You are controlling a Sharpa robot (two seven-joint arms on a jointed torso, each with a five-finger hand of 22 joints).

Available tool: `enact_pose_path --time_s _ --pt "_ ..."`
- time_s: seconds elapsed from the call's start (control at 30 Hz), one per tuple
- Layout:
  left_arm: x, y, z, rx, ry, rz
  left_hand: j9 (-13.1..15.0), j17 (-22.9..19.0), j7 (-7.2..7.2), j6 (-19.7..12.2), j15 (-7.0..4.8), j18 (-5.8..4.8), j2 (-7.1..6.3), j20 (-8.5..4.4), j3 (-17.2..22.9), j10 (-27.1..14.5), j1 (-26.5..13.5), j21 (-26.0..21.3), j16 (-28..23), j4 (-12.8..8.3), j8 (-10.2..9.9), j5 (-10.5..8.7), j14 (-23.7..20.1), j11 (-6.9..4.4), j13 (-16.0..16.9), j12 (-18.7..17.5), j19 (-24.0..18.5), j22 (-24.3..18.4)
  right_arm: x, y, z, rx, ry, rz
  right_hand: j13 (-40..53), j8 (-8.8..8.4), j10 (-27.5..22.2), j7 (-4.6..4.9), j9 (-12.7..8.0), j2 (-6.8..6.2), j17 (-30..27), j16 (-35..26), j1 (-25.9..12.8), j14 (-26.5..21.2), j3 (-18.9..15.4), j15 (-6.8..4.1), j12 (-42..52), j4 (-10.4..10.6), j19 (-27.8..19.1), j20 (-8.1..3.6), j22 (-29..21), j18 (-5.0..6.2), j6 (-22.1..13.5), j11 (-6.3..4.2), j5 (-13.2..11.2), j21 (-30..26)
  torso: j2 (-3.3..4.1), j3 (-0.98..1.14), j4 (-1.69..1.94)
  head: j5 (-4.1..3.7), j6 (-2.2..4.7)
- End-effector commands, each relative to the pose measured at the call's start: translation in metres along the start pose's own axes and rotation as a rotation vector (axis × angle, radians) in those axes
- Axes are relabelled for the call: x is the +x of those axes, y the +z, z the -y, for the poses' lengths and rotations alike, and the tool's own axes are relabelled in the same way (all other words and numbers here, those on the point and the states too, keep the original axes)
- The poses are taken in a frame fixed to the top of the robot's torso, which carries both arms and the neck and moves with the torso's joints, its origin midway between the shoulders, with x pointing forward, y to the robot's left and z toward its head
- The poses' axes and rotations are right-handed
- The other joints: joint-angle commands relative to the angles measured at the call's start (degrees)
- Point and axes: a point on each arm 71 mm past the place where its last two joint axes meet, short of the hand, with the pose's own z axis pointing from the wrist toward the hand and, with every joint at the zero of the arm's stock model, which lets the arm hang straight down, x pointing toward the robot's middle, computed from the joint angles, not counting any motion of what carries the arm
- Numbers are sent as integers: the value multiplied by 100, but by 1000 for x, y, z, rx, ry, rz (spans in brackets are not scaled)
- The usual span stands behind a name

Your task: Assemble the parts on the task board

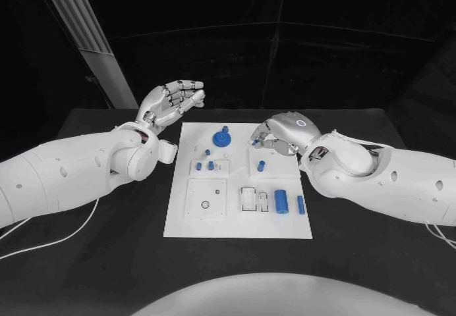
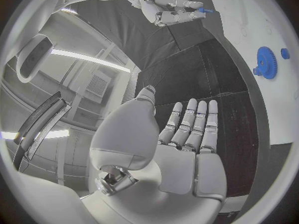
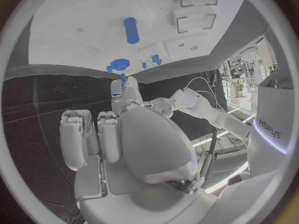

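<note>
now the right hand is up in the upper middle of the frame, over the far right part of the white board, with a small blue peg pinched at its fingertips; in the left wrist view that same peg sticks out clear of the fingers, upper right of the circle. left hand hangs upper left, off the board's edge, fingers apart and holding nothing. blue gear sits just left of the peg, near the board's far edge, and a blue cylinder lies lower right, well apart. my read: this step is seating that peg in a hole near the gear, though which hole i can't tell. to do it well, keep the peg upright, line it over the hole before lowering, go down slowly, and let go only once it's seated.
</note>
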Motion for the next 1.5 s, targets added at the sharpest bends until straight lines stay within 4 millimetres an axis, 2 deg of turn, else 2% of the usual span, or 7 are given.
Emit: enact_pose_path --time_s 0.03,0.17,0.37,0.5,0.67,0.9,1.5 --pt "2 0 13 185 -13 -9 0 -5 785 -40 15 -72 49 -10 -31 -31 2 -31 34 -1 36 31 -37 6 -9 36 41 -8 -2 4 -18 -89 11 27 -7 -36 41 30 -10 19 1505 15 73 607 23 41 -46 14 604 20 1510 -43 11 13 21 19 -3 -2 4 75 -17" --pt "2 1 13 185 -13 -10 0 -5 785 -40 15 -72 49 -10 -31 -31 2 -31 34 -1 36 31 -37 6 -9 36 41 -8 2 12 -39 -146 28 -2 -8 -40 43 34 -11 19 1505 15 79 607 27 45 -55 15 604 24 1510 -43 14 19 21 19 -2 -4 -8 184 -56" --pt "3 3 12 185 -12 -11 -2 -21 786 -52 16 -73 58 -10 -38 -42 5 -33 47 0 49 35 -44 8 -13 51 42 -10 8 20 -61 -204 41 -55 -9 -58 44 49 -17 21 1505 15 85 607 37 56 -81 22 604 34 1510 -43 6 32 20 19 6 -10 13 283 -133" --pt "3 3 12 184 -11 -10 -3 -28 787 -57 16 -73 62 -10 -40 -47 7 -34 52 0 54 36 -46 8 -14 57 42 -11 14 26 -71 -232 47 -103 -10 -74 41 64 -22 21 1505 15 88 607 43 64 -103 27 604 44 1510 -43 -1 41 21 19 0 2 -8 374 -205" --pt "3 3 12 184 -12 -11 -4 -36 787 -63 17 -74 66 -10 -45 -53 7 -35 58 1 60 37 -51 9 -16 65 42 -13 22 31 -81 -253 38 -163 -10 -86 38 74 -25 24 1505 15 95 607 51 71 -122 28 604 51 1510 -43 -6 49 21 19 5 -2 19 391 -245" --pt "3 3 12 182 -12 -10 -7 -49 788 -73 18 -75 71 -10 -53 -62 6 -38 67 2 70 37 -58 9 -19 77 41 -15 29 34 -89 -267 7 -239 -10 -95 37 80 -28 28 1505 15 102 607 59 76 -134 27 604 57 1510 -43 -10 53 21 19 0 -2 -4 422 -264" --pt "2 3 12 180 -12 -11 -7 -55 788 -77 19 -75 73 -9 -56 -66 5 -39 71 2 75 38 -61 10 -20 83 41 -16 44 35 -100 -288 -28 -362 -10 -132 18 103 -38 33 1505 15 110 607 76 95 -188 31 604 77 1510 -43 -30 75 20 19 4 3 -5 405 -264"
